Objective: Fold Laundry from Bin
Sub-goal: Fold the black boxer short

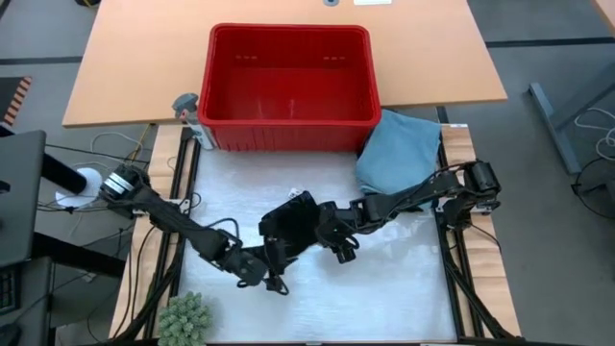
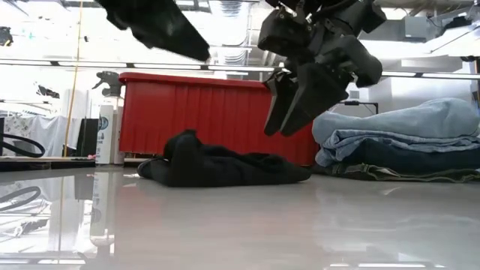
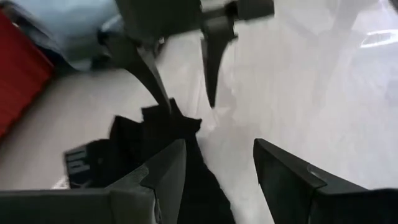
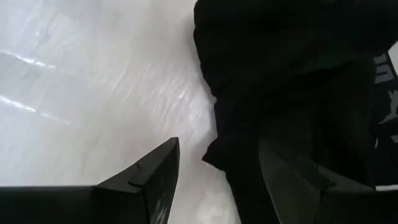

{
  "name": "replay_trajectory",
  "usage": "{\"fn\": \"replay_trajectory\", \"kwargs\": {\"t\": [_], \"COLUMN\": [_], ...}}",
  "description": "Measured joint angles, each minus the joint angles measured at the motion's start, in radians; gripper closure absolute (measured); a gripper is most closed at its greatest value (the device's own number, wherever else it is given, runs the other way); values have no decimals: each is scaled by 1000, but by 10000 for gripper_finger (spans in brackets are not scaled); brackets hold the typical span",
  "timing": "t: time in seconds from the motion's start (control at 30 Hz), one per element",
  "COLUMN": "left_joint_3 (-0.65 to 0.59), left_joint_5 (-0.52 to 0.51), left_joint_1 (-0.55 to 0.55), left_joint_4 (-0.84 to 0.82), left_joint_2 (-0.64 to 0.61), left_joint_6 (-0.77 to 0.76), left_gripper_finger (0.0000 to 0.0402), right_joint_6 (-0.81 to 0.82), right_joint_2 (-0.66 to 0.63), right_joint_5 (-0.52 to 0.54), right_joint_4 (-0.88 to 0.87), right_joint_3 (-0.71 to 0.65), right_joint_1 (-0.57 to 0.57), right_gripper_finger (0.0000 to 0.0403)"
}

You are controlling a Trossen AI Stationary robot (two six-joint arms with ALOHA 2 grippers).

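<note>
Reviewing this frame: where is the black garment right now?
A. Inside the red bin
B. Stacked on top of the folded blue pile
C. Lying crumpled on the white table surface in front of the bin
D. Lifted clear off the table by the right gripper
C: the black garment lies crumpled on the table in front of the red bin, apart from the folded blue pile, with both open grippers above it.
</note>
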Motion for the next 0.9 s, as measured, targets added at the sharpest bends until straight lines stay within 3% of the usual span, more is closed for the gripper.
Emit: {"fn": "replay_trajectory", "kwargs": {"t": [0.47,0.6,0.9], "left_joint_3": [-1,-1,-1], "left_joint_5": [7,8,-1], "left_joint_1": [28,28,37], "left_joint_4": [106,90,71], "left_joint_2": [206,238,239], "left_joint_6": [-19,-39,-53], "left_gripper_finger": [223,223,223], "right_joint_6": [-98,-98,-105], "right_joint_2": [51,82,79], "right_joint_5": [32,130,144], "right_joint_4": [-11,10,7], "right_joint_3": [0,0,0], "right_joint_1": [19,25,7], "right_gripper_finger": [156,163,267]}}
